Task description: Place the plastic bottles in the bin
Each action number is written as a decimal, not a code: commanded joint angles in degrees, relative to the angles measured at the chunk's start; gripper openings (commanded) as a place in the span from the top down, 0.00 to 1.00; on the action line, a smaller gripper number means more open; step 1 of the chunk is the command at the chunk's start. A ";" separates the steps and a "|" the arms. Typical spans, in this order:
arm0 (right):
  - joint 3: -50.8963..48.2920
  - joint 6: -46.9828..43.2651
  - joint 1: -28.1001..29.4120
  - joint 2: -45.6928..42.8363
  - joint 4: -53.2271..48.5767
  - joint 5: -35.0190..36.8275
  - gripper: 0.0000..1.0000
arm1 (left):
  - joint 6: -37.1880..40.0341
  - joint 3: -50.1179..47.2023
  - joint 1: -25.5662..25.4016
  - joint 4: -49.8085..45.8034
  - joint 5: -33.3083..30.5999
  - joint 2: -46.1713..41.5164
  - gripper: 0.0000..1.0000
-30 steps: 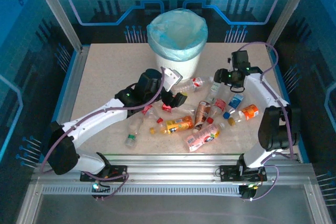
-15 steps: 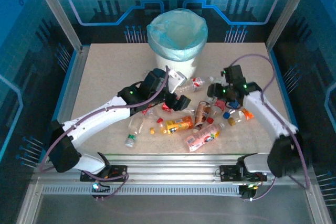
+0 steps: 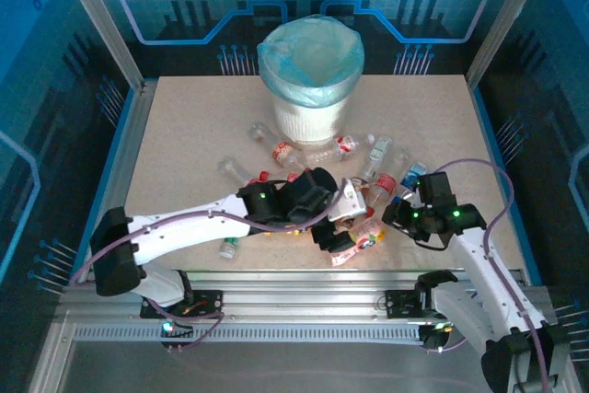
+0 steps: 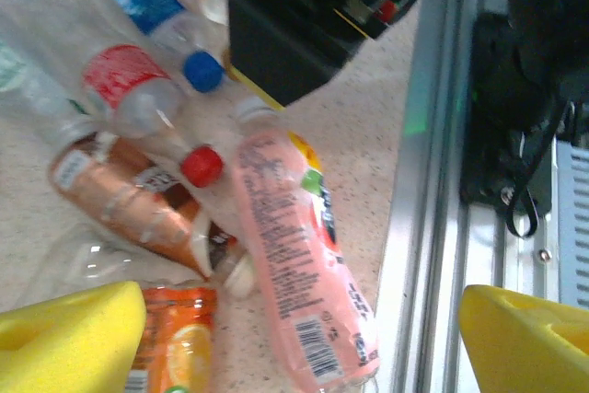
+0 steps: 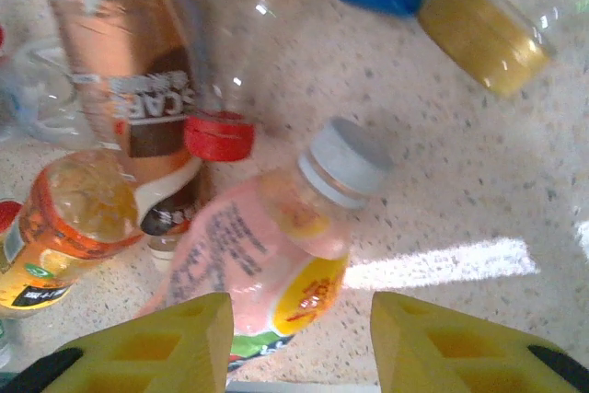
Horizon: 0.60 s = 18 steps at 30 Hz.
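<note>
- At the left gripper (image 4: pixel 294 347): spread wide, clamped on nothing, straddling the base end of a pink bottle (image 4: pixel 294 246) lying flat on the table (image 4: pixel 363 154). Lined up, most likely, to pinch it across the body.
- At the right gripper (image 5: pixel 299 347): part-way open, also gripping nothing. Hanging low over the same pink bottle, near the shoulder below its grey cap, with bare table showing along one finger.
- Judged as two grippers going for one bottle. Close together in the overhead view, so worth watching for a knock between them.
- Near the pink one: a brown-labelled bottle (image 4: pixel 138 200) and an orange bottle (image 4: pixel 175 338). Hence good reason to come straight down rather than sweep sideways.
- A little farther out: a clear bottle with a red label (image 4: pixel 124 80) and a blue-capped bottle (image 4: pixel 147 2), with more scattered loosely toward the far side.
- Well apart from both grippers, at the far middle of the table: the bin (image 3: pixel 308 121), upright, lined with a blue bag, mouth open upward. Placed well for a drop from above.
- Impossible to tell what lies inside the bag. Plenty of bottles left on the table, so probably a long way from finished.
</note>
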 commanded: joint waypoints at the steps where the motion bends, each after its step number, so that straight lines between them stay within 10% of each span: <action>1: -2.72 2.10 -4.16 -0.32 0.52 -7.58 0.55 | -0.45 -0.76 -1.14 -0.70 1.87 2.90 0.12; 18: -6.98 4.46 -11.99 7.09 13.21 -13.53 0.48 | -4.89 -0.20 -3.86 1.57 -1.15 14.32 0.16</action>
